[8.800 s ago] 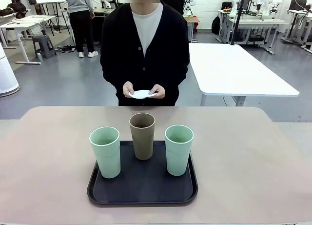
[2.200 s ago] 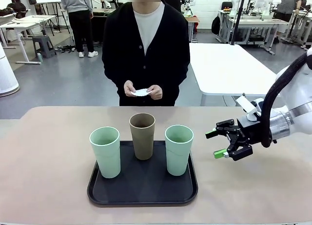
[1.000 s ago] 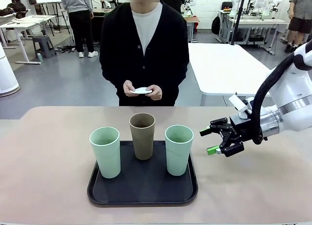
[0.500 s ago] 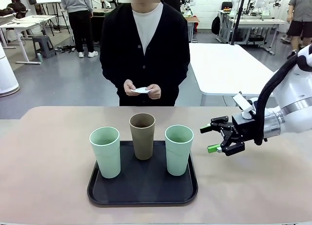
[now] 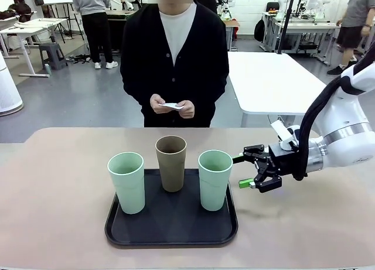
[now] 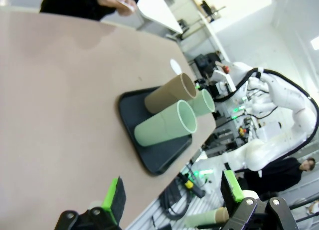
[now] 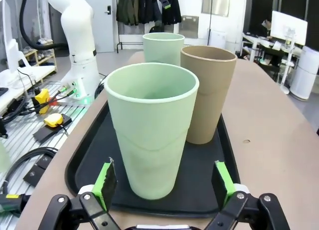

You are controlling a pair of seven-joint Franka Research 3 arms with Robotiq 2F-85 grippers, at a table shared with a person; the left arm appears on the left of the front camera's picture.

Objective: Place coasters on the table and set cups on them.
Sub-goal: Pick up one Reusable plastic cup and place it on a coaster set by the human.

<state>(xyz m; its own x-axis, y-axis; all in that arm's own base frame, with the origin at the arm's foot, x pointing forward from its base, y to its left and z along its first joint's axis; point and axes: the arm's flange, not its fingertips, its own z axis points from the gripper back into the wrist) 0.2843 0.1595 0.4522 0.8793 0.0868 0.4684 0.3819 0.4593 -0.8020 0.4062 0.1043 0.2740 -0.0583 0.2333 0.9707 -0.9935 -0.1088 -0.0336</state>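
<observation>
Between the person's hands [image 5: 187,110], the coasters [image 5: 172,106] are mostly covered.

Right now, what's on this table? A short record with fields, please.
tray: black tray on the tan table
cups: mint cup, brown cup, second mint cup, all upright on the tray
coasters: white coasters in the person's hands, none on the table
right arm: right gripper open, beside the second mint cup, not touching
left arm: left gripper open, empty
</observation>
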